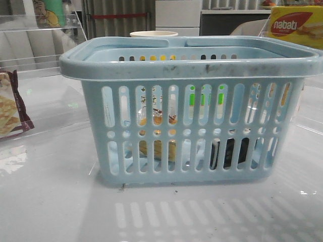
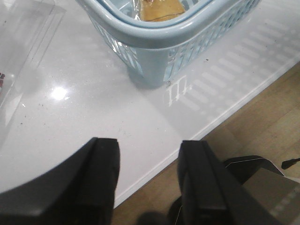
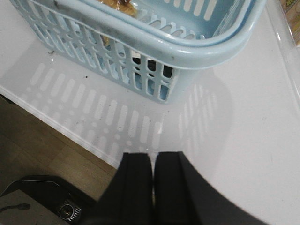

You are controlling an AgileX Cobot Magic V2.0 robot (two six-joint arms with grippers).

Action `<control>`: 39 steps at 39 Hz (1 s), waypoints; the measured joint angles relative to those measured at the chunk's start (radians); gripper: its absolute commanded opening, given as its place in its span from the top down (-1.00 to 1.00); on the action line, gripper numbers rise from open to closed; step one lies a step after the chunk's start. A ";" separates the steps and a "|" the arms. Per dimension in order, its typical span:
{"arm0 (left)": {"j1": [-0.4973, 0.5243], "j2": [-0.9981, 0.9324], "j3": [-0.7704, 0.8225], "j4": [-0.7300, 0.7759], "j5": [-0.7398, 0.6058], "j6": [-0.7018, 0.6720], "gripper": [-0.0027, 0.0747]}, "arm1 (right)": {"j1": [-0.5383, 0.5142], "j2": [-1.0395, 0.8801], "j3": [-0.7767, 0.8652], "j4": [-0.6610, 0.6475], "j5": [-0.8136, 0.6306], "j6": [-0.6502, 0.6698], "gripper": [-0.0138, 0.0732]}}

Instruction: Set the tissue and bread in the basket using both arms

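The basket [image 1: 192, 65] fills the front frame's centre. Behind its slots, the bread [image 1: 156, 138] sits centre-left and the dark tissue [image 1: 232, 151] lower right, so the task looks done. Left gripper [image 2: 149, 180]: fingers apart, empty. Right gripper [image 3: 153, 180]: fingers together, empty.

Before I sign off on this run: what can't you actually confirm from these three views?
- Dark tissue packet: front view shows only slivers through the pale blue slotted plastic basket; its identity and resting pose are unclear.
- Clear-wrapped golden-brown bread: cut off by the left wrist view's edge and the basket rim.
- Basket floor: hidden by the walls in every view.
- Cream cup behind the basket: only its rim shows.
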 measured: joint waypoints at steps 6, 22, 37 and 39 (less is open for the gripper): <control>0.000 0.010 0.001 0.000 -0.002 -0.002 0.70 | 0.000 0.000 0.000 0.000 0.000 0.000 0.55; 0.000 0.012 0.002 0.000 -0.002 -0.002 0.70 | 0.000 0.000 0.000 0.000 0.000 0.003 0.55; 0.000 0.012 0.002 0.000 -0.004 -0.002 0.69 | 0.000 0.000 0.000 0.000 0.000 0.003 0.55; 0.006 0.002 0.002 0.002 -0.004 0.008 0.69 | 0.000 0.000 0.000 0.000 0.000 0.003 0.55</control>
